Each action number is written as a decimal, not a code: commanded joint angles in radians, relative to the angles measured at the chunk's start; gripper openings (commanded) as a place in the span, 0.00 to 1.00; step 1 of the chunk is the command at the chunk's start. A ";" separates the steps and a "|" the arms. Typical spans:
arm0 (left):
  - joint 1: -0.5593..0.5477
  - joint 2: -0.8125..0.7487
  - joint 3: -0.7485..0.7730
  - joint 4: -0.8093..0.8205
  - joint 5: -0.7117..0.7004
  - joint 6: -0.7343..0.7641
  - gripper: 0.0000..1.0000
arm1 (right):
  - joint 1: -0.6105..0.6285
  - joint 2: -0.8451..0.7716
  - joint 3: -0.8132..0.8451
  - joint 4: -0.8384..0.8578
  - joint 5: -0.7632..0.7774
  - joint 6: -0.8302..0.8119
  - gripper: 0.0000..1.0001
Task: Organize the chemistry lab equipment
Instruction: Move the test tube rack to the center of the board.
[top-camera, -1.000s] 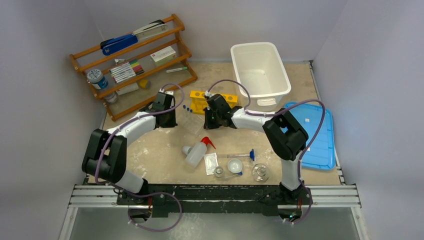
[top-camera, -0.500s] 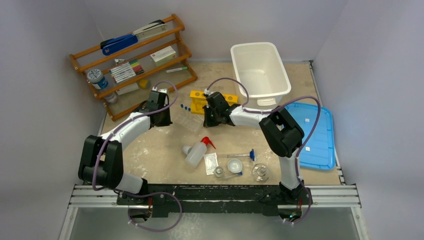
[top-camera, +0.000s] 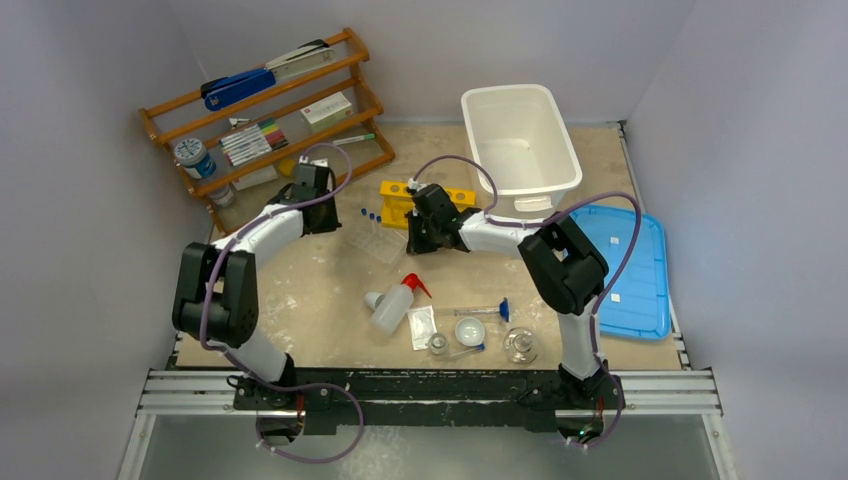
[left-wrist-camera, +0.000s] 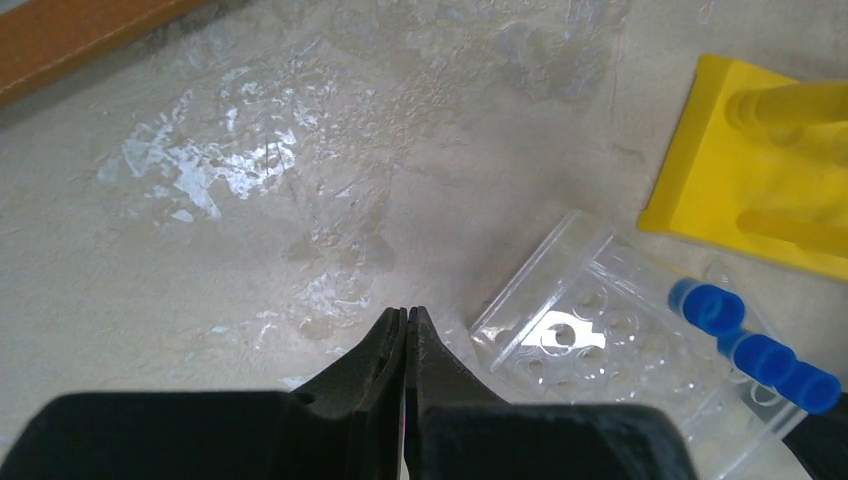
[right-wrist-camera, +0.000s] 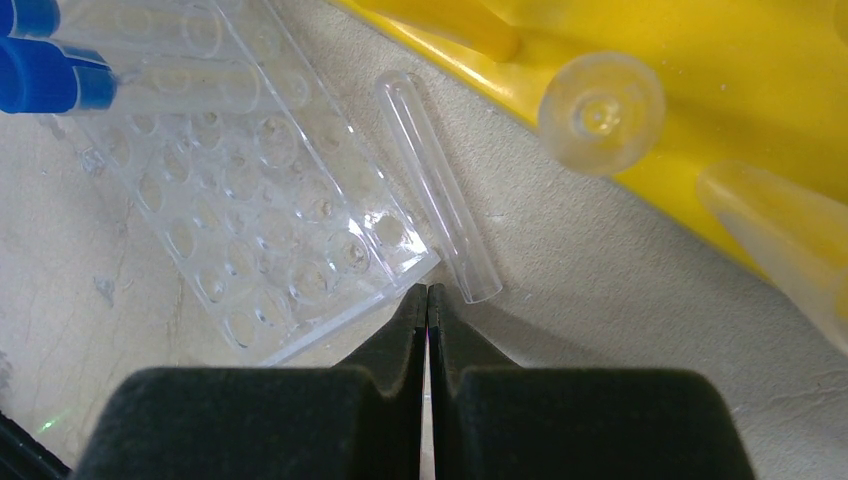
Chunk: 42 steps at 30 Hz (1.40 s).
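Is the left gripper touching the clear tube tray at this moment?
Apart. In the left wrist view, the shut left gripper points at bare table, and a strip of table shows between its tips and the clear tube tray.

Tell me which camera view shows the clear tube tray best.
The right wrist view: the clear tube tray lies close, its wells distinct. The left wrist view cuts it off at the lower right; the top view shows only a faint patch.

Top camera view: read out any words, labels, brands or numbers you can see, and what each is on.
Nothing can be read as text.
Red print on the white box on the wooden shelf: too small to read.
Label on the round jar: blurred.
Wrist views: no writing.
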 joint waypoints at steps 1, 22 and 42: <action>0.004 0.044 0.043 0.060 -0.013 0.013 0.00 | -0.002 -0.027 0.034 -0.015 -0.026 -0.023 0.00; -0.023 0.110 0.042 0.114 0.102 -0.023 0.00 | -0.003 -0.006 0.069 -0.028 -0.038 -0.023 0.00; -0.030 0.074 -0.011 0.108 0.121 -0.032 0.00 | -0.002 0.040 0.134 -0.039 -0.040 -0.026 0.00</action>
